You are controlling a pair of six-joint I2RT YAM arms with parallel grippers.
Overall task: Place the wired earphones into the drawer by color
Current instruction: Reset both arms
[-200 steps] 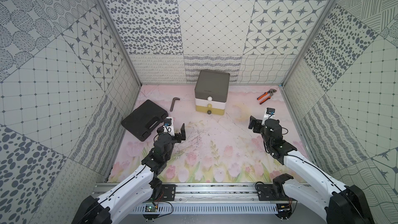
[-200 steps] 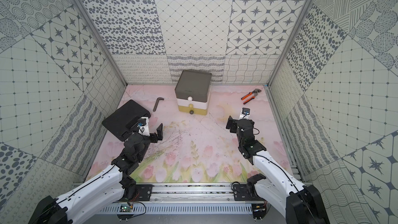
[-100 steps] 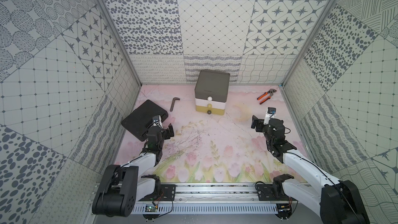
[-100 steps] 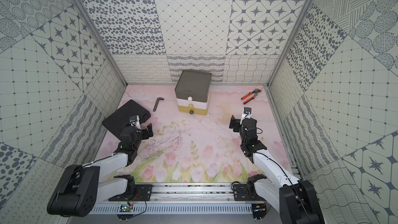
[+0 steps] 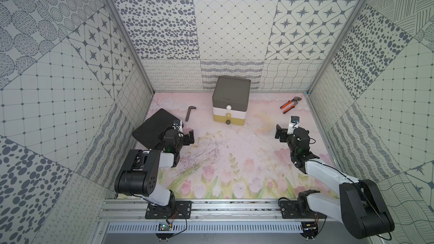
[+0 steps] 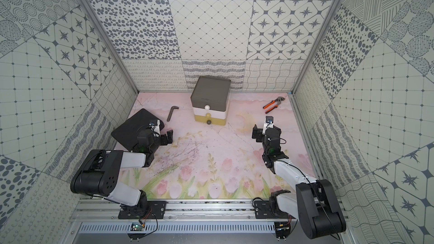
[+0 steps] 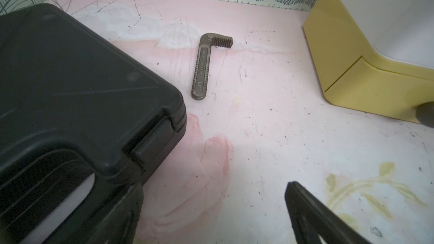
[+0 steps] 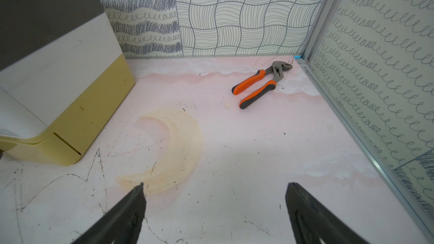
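Note:
No wired earphones show in any view. The drawer (image 5: 231,102) (image 6: 210,104) stands at the back centre with its dark grey, white and mustard tiers all pushed in; its yellow base (image 7: 352,71) (image 8: 70,118) appears in both wrist views. My left gripper (image 5: 180,134) (image 6: 160,134) (image 7: 211,191) hovers open and empty at the corner of the black case. My right gripper (image 5: 290,132) (image 6: 266,132) (image 8: 215,185) hangs open and empty over bare mat, right of the drawer.
A flat black case (image 5: 153,129) (image 6: 131,129) (image 7: 70,90) lies at the left. An L-shaped metal wrench part (image 5: 189,113) (image 7: 202,66) rests between the case and the drawer. Orange-handled pliers (image 5: 290,104) (image 8: 258,84) lie in the back right corner. Patterned walls enclose the mat.
Both arms have folded back, their elbows rising near the front rail. The left gripper has shifted slightly toward the black case. Both grippers stay open.

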